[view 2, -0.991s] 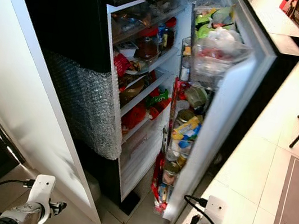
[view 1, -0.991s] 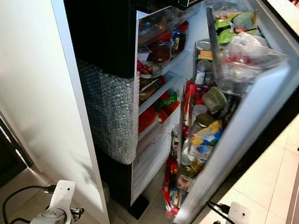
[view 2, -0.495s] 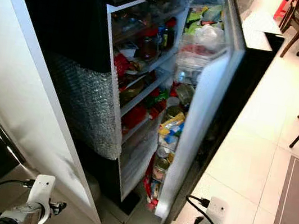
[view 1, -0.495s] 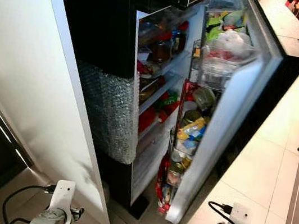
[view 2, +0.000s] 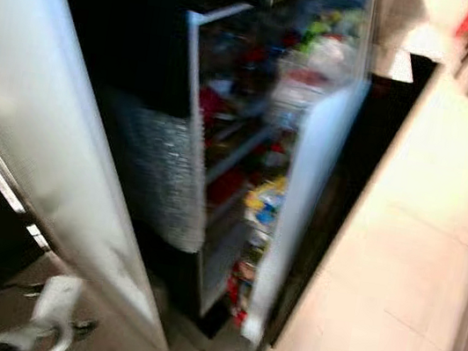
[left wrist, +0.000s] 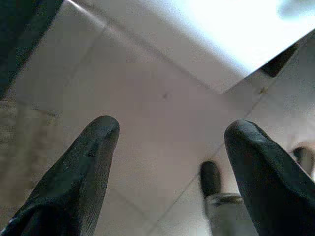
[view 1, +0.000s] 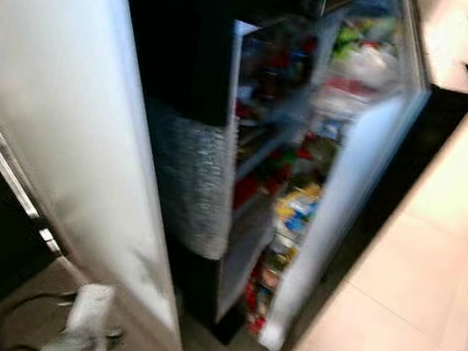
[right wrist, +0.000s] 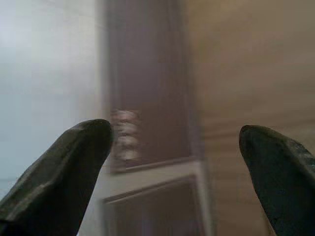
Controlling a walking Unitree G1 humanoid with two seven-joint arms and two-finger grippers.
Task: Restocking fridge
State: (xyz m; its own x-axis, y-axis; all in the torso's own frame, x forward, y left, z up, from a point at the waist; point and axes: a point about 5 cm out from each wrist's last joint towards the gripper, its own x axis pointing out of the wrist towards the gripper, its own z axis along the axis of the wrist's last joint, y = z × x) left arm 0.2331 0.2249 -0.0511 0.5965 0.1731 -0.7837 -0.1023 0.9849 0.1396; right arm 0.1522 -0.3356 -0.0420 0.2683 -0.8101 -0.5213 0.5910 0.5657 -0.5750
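Fridge (view 1: 253, 170) stands ajar, its door (view 1: 340, 210) swung partway, shelves and door racks crowded with blurred jars and packets. Judging by that, stocking looks near done; shutting the door remains. Left end effector (left wrist: 167, 147) and right end effector (right wrist: 174, 152) hang released, holding nothing, over pale tiled floor (view 1: 413, 284).

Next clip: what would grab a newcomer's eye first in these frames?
The tall black fridge at centre, its white-lined door ajar beside shelves crammed with blurred red, green and yellow food packs. A sheet of silvery bubble wrap hangs on the fridge's dark side. Low down, both end effectors hang open over the pale tiled floor: the left end effector and the right end effector.
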